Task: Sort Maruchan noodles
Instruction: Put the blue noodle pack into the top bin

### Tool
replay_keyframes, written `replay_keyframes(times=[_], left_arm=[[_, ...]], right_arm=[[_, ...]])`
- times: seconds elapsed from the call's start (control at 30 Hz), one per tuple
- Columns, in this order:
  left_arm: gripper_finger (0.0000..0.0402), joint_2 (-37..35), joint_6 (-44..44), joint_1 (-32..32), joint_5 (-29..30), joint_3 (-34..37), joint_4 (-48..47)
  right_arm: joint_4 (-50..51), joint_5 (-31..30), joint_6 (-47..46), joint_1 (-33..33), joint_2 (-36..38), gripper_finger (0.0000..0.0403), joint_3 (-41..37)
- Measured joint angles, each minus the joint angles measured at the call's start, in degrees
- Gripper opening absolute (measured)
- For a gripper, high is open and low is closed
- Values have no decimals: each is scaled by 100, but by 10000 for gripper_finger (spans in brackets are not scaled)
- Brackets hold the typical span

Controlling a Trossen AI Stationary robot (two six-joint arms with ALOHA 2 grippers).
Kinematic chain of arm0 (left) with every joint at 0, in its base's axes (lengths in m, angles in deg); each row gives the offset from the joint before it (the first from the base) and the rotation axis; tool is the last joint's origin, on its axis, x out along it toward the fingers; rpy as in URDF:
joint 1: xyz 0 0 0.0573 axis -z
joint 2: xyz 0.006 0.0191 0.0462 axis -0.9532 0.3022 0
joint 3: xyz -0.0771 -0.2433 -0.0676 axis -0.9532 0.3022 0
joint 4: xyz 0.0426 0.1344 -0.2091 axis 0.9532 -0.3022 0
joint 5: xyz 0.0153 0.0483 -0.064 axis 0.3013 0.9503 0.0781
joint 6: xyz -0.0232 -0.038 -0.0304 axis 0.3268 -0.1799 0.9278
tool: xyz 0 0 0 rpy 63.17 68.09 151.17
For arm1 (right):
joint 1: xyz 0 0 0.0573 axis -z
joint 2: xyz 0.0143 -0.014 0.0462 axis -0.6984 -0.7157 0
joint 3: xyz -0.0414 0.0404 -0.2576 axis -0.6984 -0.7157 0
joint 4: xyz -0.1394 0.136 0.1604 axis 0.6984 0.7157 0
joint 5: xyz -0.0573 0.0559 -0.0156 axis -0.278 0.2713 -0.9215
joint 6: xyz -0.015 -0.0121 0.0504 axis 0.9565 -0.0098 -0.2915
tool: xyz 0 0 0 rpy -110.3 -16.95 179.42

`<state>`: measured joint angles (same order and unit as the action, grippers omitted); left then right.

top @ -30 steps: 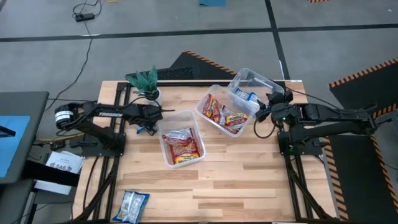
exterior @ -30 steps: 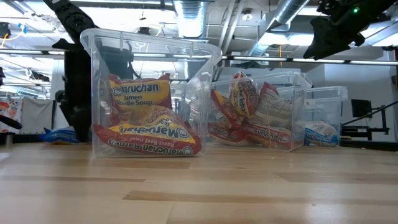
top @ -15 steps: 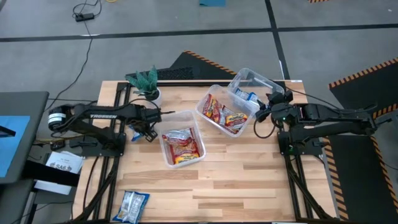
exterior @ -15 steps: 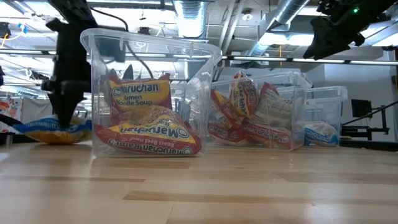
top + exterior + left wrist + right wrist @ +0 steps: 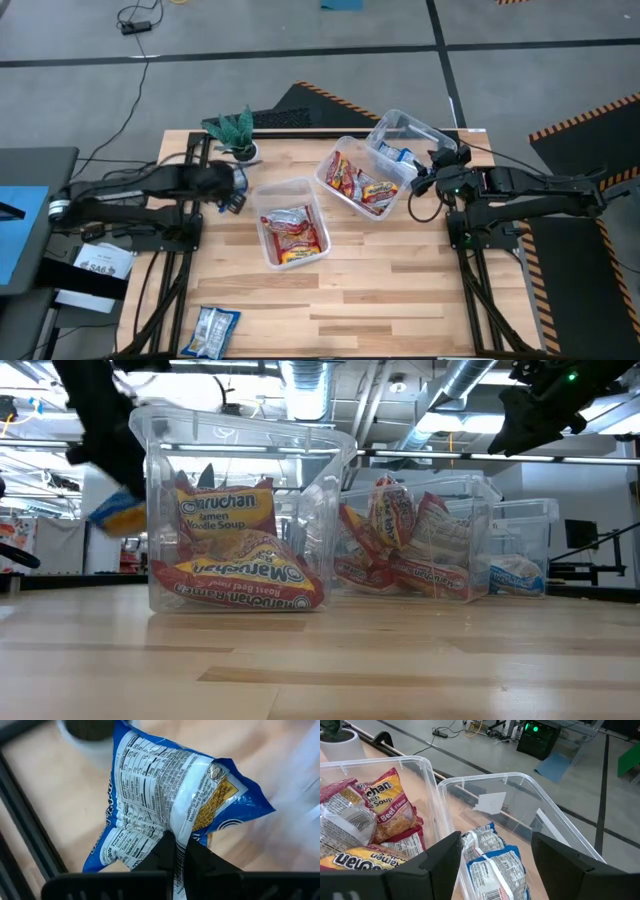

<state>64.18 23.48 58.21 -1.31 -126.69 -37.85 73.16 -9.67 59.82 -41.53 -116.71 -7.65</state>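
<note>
your left end effector [image 5: 175,851] is pinched on the crinkly blue-and-white noodle packet [image 5: 170,800] near the tabletop's far-left edge; the clear plastic tub holding blue packets [image 5: 405,135] sits far-right, nearer the partly open right end effector [image 5: 492,857].

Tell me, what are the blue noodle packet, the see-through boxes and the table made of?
The blue noodle packet in the left gripper looks like thin glossy plastic film: it crinkles and shines. The boxes look like hard clear plastic, since the packets show through. The table looks like pale wood, with planks and grain, probably sealed smooth.
</note>
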Motion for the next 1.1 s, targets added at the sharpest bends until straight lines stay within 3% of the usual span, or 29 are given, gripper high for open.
replay_keyframes(times=[0.27, 0.53, 0.73, 1.1], left_arm=[[1, -343, -320, 191, 298, -1076, 568], [0, 486, -1297, 720, -31, -1657, 2366], [0, 1449, -1933, 745, -883, -1851, 3803], [0, 2719, -2408, 737, -2005, -2254, 4982]], right_arm=[[0, 0, 0, 0, 2, 262, 0], [0, 0, 0, 0, 1, 262, 0], [0, 0, 0, 0, 1, 262, 0], [0, 17, 4, -2, 2, 262, 0]])
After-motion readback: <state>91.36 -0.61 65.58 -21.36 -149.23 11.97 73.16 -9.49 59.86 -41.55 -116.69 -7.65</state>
